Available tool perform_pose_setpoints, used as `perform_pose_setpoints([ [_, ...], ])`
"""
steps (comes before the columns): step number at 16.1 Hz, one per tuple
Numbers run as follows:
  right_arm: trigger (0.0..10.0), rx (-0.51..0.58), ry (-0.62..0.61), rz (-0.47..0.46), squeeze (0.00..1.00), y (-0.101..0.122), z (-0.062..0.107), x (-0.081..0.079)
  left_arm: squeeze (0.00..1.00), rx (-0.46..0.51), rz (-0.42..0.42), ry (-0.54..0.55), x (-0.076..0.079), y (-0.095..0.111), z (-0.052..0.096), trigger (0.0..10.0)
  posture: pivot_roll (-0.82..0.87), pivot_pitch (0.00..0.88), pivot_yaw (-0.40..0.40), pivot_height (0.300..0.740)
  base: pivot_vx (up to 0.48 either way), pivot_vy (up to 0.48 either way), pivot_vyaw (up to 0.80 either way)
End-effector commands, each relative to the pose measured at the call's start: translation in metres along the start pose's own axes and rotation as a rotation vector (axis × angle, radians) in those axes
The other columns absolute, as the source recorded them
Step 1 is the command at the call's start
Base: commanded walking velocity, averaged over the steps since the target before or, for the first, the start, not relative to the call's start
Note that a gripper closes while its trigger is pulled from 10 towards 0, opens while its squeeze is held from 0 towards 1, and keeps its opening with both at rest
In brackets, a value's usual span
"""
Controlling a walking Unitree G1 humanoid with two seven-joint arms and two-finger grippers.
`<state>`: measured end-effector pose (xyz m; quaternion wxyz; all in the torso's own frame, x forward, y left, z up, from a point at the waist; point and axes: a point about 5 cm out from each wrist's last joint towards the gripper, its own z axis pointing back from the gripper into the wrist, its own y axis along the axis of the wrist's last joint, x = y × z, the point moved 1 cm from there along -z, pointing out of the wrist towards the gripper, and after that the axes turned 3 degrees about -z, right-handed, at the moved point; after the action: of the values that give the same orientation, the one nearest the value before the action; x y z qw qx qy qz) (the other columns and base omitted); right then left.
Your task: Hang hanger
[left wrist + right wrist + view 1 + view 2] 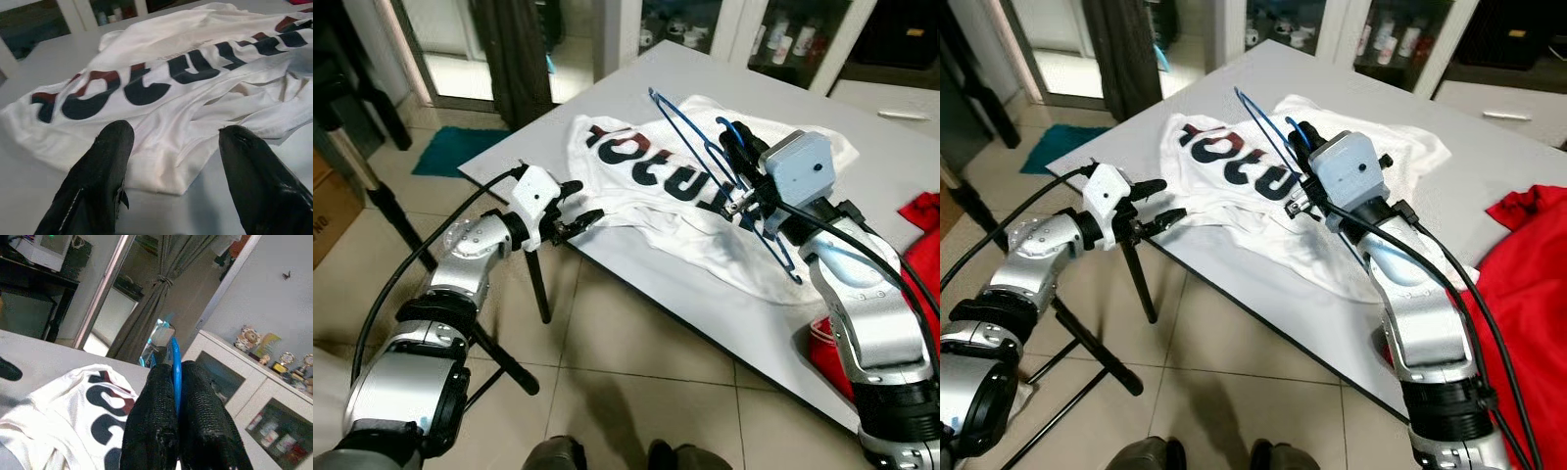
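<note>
A thin blue wire hanger (690, 137) is held tilted above a white T-shirt (646, 176) with dark and red lettering, which lies spread on the grey table (656, 264). My right gripper (736, 145) is shut on the hanger near its hook; in the right wrist view the blue wire (174, 357) runs between the pressed black fingers (156, 401). My left gripper (582, 204) is open at the table's near-left edge. Its fingers (105, 147) sit at the shirt's hem (166, 171), with white fabric showing between them.
A red cloth (1528, 274) lies on the table's right side and hangs over the edge. A black stand's legs (499, 357) slant under the table's left corner. Glass-door cabinets (783, 39) stand behind, a dark curtain (519, 59) and a teal mat (450, 147) at far left.
</note>
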<state>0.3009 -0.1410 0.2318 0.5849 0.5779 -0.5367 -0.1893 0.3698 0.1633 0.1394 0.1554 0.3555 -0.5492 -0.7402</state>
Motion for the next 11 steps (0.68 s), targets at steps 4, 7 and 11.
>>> perform_pose_setpoints([
  [4,10.0,-0.012,-0.033,0.011,0.0,0.006,0.012,0.007,0.0,-0.03,-0.003,-0.014,0.001,0.002,-0.01,10.0,-0.21,0.153,-0.014,0.74,0.0,0.0,0.0],
  [7,10.0,-0.02,-0.055,0.017,0.0,0.009,0.016,0.009,0.0,-0.091,0.011,0.001,0.001,-0.004,-0.012,10.0,-0.23,0.159,-0.003,0.74,0.0,0.0,0.0],
  [11,10.0,-0.034,-0.076,0.022,0.0,0.011,0.023,0.011,0.0,-0.157,0.032,0.019,0.004,-0.012,-0.014,10.0,-0.26,0.167,0.006,0.74,0.0,0.0,0.0],
])
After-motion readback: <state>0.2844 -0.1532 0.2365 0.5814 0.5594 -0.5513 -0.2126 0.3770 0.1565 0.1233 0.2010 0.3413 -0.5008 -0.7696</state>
